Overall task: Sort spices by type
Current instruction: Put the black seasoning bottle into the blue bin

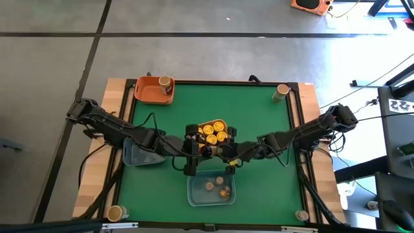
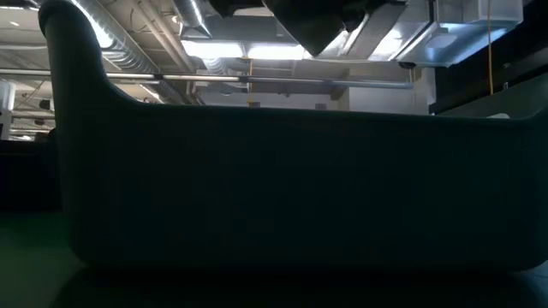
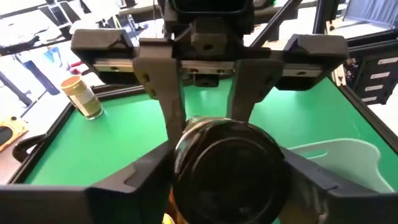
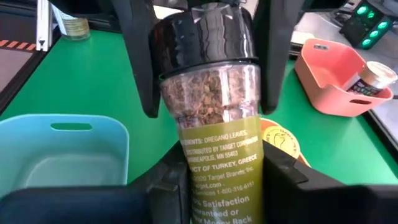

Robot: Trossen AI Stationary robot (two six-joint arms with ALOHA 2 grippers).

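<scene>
Oregano jar [image 4: 211, 106] at mid-table, between both grippers, beside the yellow tray [image 1: 213, 123].

Gripped low on its body by right gripper [image 4: 214, 180], jaws closed on it. Black-lidded end sat between left gripper [image 3: 208, 109] fingers, contact unclear. Label read "OREGANO LEAVES", "PRODUCT OF TURKEY, GREECE".

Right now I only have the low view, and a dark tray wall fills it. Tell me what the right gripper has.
Observer: The right gripper is shut on an oregano jar with a black lid.
Operator: Place the left gripper.
Observer: The left gripper is at that jar's lid end, over the table's middle.
Operator: Name something already sorted.
Observer: Several yellow-lidded jars stand in the yellow tray.
</scene>
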